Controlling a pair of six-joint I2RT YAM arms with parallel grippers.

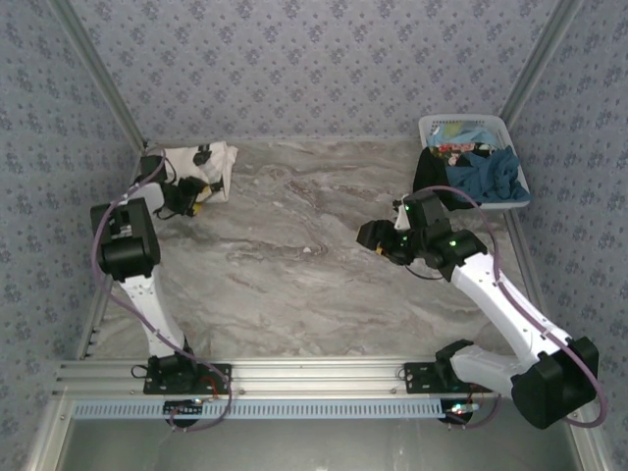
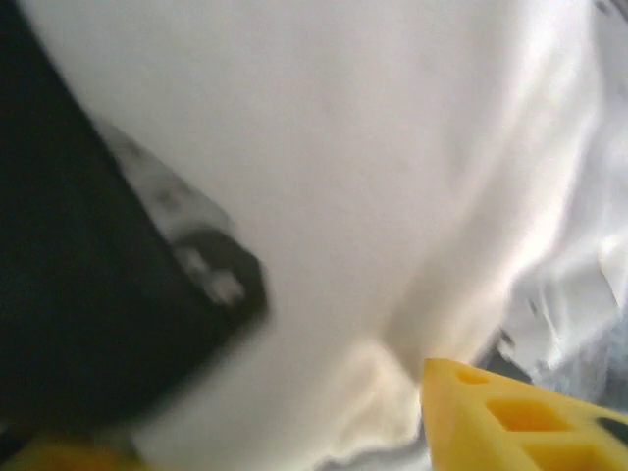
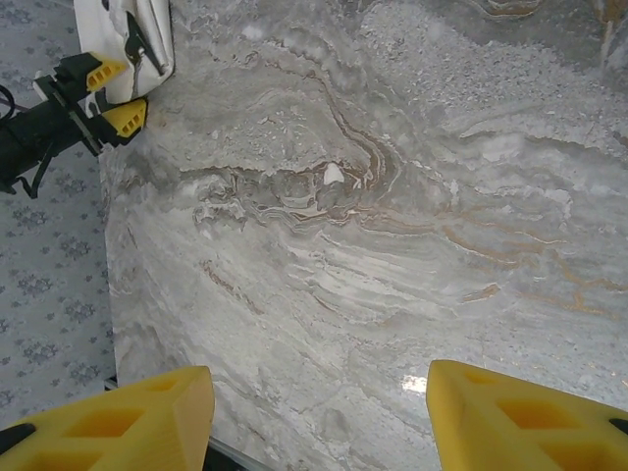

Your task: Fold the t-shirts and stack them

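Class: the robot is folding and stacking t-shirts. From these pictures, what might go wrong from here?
1. The left jaws stand open close beside the folded off-white cloth t-shirt; withdrawing might snag and unfold it.
2. The teal-blue t-shirt and black t-shirt lie heaped together in the white plastic slatted basket; lifting one might drag the other out.

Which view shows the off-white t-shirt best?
Top external: the off-white t-shirt shows almost whole, folded at the table's far left. Left wrist gives a blurred close-up of it; right wrist catches one edge.
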